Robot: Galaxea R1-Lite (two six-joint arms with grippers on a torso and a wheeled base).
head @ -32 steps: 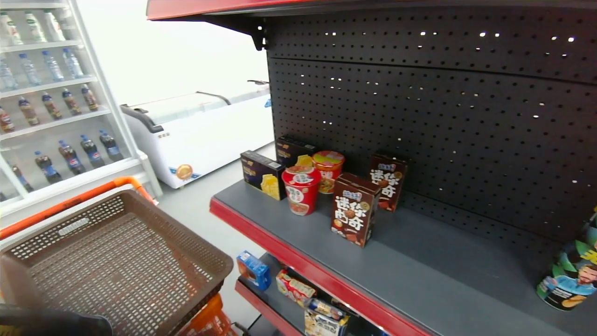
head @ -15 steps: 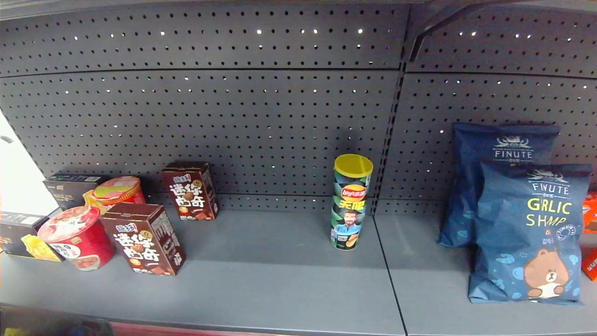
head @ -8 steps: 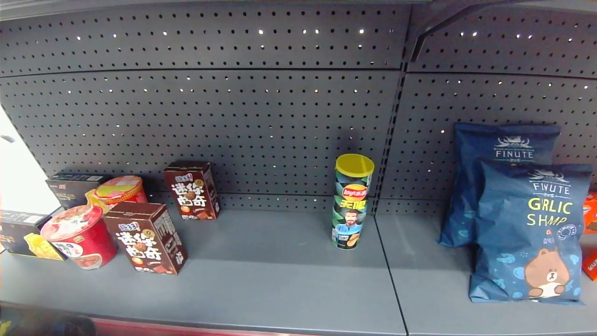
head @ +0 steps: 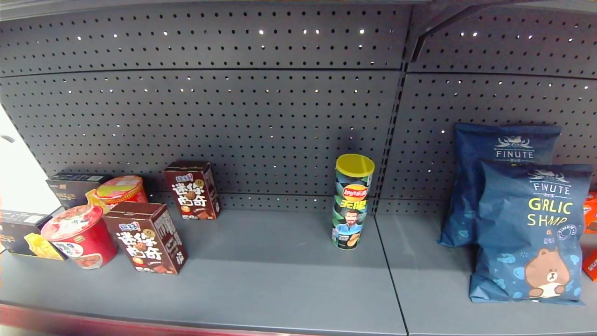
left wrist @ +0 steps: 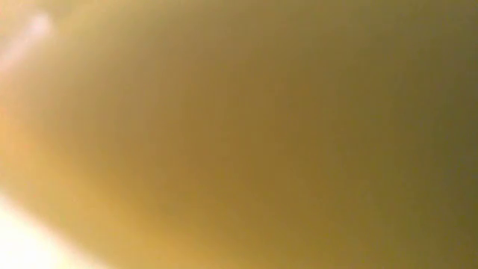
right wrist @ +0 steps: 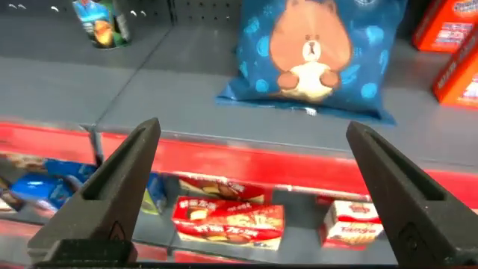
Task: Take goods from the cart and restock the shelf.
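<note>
The grey shelf (head: 280, 275) carries two brown boxes (head: 145, 237), two red noodle cups (head: 78, 235) and black boxes (head: 18, 231) at its left. A yellow-lidded chips can (head: 353, 201) stands upright in the middle. Two blue bear bags (head: 529, 233) lean against the pegboard at the right. My right gripper (right wrist: 254, 131) is open and holds nothing. It hangs in front of the shelf's red front edge (right wrist: 261, 168), below the front blue bag (right wrist: 314, 52). A blurred yellow-brown surface (left wrist: 239, 134) lies right against the left wrist camera.
Orange boxes (head: 590, 212) sit at the far right of the shelf. A lower shelf holds small red and blue packets (right wrist: 228, 220). Bare shelf lies between the brown boxes and the can, and in front of the can.
The head camera swung from the brown cart basket and shelf end to face the shelf. A dark shape with a yellow patch has since dropped out at the lower left.
</note>
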